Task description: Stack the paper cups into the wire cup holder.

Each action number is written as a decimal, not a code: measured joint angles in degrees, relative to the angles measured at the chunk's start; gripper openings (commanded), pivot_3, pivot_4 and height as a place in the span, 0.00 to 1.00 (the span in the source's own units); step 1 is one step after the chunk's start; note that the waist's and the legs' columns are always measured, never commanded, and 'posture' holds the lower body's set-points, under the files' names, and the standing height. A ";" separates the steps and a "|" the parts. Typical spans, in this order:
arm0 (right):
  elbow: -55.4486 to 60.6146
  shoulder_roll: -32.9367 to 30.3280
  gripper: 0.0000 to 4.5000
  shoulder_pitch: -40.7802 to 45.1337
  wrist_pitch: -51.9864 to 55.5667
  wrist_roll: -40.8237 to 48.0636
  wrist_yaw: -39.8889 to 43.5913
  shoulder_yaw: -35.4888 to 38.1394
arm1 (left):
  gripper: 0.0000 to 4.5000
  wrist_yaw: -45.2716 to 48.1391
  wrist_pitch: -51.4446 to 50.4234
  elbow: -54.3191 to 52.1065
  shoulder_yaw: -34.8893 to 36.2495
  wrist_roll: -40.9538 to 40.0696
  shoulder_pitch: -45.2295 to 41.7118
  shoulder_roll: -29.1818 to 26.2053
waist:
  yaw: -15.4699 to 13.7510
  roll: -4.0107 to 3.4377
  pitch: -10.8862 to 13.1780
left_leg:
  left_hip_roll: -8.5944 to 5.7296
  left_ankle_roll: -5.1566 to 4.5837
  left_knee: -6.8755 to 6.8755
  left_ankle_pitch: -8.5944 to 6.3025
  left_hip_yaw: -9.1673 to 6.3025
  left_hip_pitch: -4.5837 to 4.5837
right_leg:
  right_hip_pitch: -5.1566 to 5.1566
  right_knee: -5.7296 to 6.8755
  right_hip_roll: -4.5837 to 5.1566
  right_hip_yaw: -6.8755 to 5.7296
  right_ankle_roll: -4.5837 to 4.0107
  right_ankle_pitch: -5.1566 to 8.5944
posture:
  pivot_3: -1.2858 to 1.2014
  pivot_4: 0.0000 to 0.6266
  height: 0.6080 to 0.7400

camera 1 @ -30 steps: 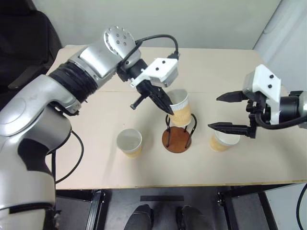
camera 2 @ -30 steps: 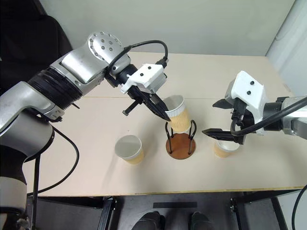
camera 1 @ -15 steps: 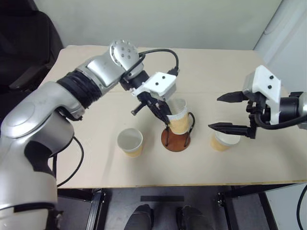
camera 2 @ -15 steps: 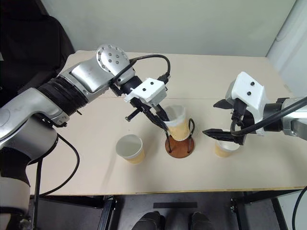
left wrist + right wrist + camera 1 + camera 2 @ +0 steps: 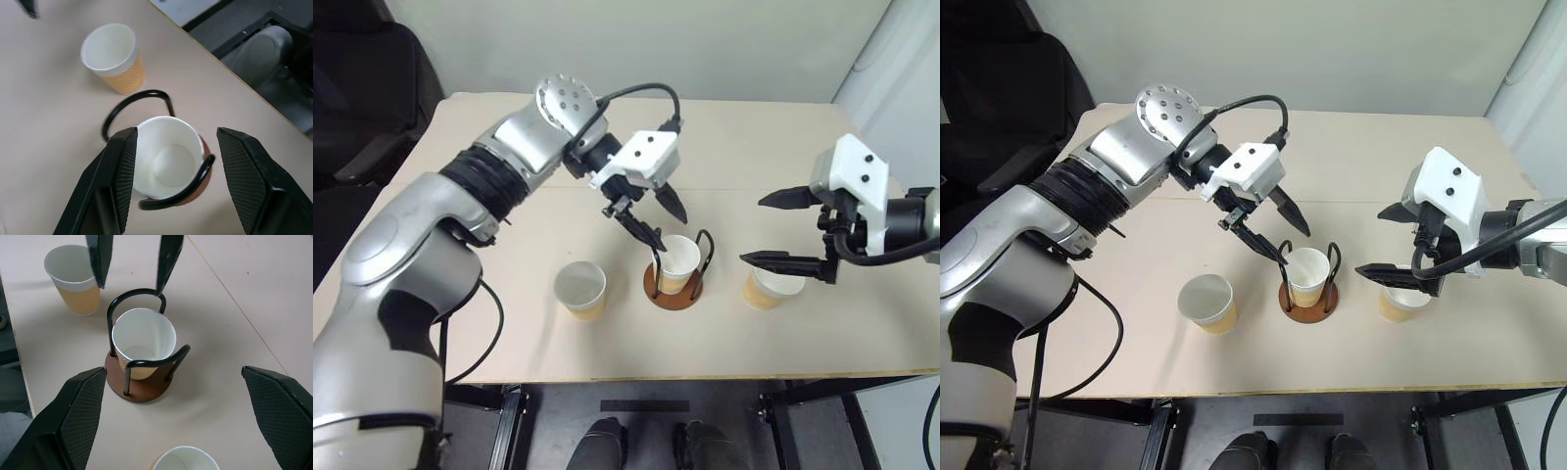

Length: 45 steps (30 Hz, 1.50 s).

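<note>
Both arms raised, left gripper (image 5: 661, 219) and right gripper (image 5: 778, 230) fingers spread.

Lab: bare plywood test table (image 5: 509, 333)

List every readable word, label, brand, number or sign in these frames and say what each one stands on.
None: no print shows on the three paper cups, the wire cup holder, the left gripper, the right gripper or the table.

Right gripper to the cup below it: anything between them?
Nothing visible. The right gripper hangs open directly over that paper cup, with only air between; the wire cup holder stands off to the side.
</note>
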<state>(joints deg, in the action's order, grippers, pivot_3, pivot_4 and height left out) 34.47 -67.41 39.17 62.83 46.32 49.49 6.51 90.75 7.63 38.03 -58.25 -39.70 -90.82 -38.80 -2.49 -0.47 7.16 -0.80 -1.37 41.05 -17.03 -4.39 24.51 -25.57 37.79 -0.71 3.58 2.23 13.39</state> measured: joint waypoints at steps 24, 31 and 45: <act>-0.87 1.43 1.00 -0.07 -1.71 -0.54 -1.20 -1.42 | 0.61 0.08 -10.40 -20.16 20.44 9.88 14.80 -20.92 | 0.73 -0.03 -0.01 | -0.04 0.00 -0.04 0.00 -0.05 -0.14 | 0.04 -0.02 -0.01 0.09 0.02 0.02 | 0.52 0.24 1.00; -1.68 1.64 1.00 0.54 -2.43 -0.46 -0.39 -3.04 | 0.61 0.08 -10.45 -23.19 26.28 16.57 18.95 -20.83 | 0.90 -0.04 -0.01 | -0.03 0.00 -0.07 0.00 -0.07 -0.16 | 0.05 0.01 0.00 0.09 0.01 0.02 | 0.52 0.24 1.00; 0.13 6.07 1.00 1.86 -3.58 1.99 0.76 -3.34 | 0.61 0.10 -23.64 -43.77 30.61 3.17 32.83 -37.38 | 1.73 -0.05 -0.02 | -0.02 0.01 -0.17 0.01 -0.05 -0.33 | 0.15 -0.04 -0.02 0.12 -0.03 0.04 | 0.52 0.24 1.00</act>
<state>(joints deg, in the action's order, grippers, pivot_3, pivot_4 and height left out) 34.60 -61.34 41.03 59.25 48.31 50.24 3.17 90.84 -16.01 -5.73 -27.65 -36.52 -58.00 -76.18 -0.76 -0.52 7.14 -0.82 -1.37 40.89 -17.02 -4.44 24.18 -25.42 37.75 -0.73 3.69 2.20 13.43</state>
